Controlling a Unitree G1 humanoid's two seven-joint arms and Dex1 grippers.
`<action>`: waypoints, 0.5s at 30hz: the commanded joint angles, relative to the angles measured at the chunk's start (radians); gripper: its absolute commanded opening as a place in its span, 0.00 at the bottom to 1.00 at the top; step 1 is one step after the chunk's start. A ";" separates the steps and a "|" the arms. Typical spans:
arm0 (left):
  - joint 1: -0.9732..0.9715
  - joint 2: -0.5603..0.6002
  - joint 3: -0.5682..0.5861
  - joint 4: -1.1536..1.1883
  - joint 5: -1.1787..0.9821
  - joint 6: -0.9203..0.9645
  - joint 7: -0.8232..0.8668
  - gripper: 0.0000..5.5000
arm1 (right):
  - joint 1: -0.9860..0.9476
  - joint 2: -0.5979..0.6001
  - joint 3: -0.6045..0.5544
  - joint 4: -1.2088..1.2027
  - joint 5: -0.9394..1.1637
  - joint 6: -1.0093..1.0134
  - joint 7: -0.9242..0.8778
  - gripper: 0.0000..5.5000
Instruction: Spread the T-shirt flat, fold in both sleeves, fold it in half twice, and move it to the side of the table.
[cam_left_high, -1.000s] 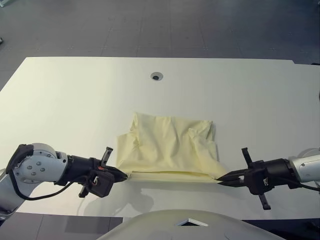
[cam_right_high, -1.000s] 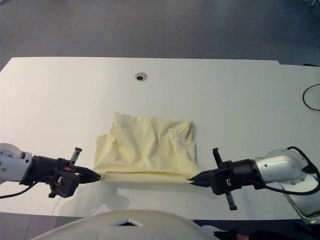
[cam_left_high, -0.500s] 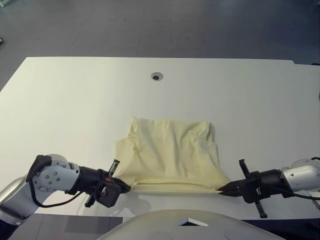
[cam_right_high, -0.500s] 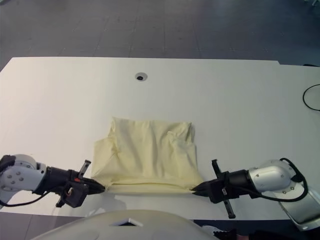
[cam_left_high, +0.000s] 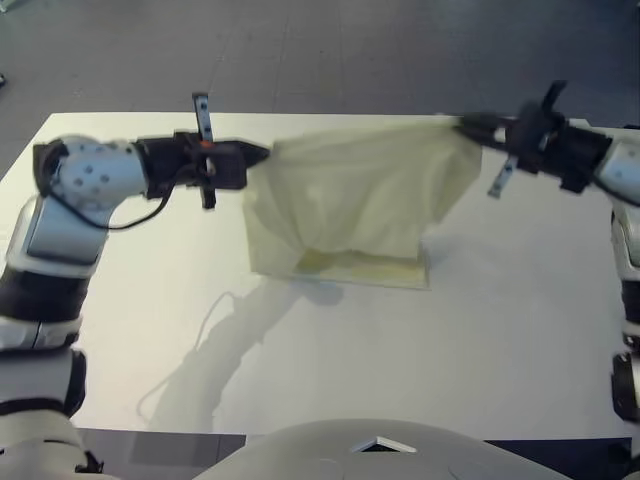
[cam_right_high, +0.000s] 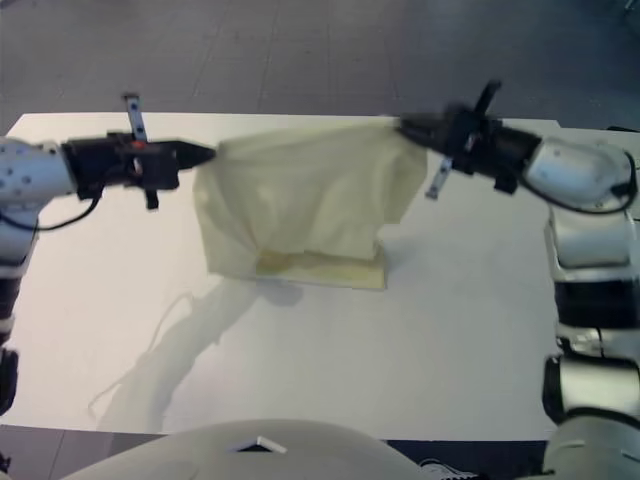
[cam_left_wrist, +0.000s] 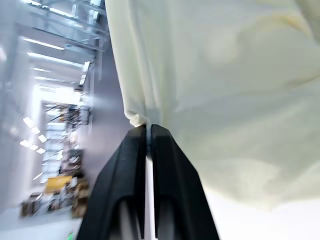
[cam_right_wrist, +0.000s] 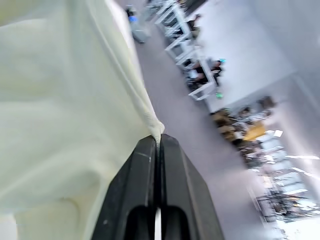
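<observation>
White table (cam_left_high: 420, 350) nearest; pale yellow T-shirt (cam_left_high: 355, 195) mid-table, its bottom fold resting on the top, the rest hanging between the two arms above it; left gripper (cam_left_high: 262, 155) pinched tight on the shirt's upper left corner; right gripper (cam_left_high: 465, 124) clamped on the upper right corner; top edge stretched between them, cloth below sagging in loose folds; grey floor (cam_left_high: 300, 50) beyond the table.
</observation>
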 joint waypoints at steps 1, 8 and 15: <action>-0.216 -0.057 -0.064 0.306 0.188 -0.106 0.167 0.00 | -0.242 0.075 0.048 0.296 -0.145 -0.121 -0.133 0.00; -0.475 -0.132 -0.170 0.736 0.401 -0.238 0.438 0.00 | -0.541 0.142 0.122 0.792 -0.343 -0.309 -0.376 0.00; -0.626 -0.181 -0.238 0.999 0.498 -0.256 0.621 0.00 | -0.714 0.170 0.187 1.048 -0.481 -0.356 -0.588 0.00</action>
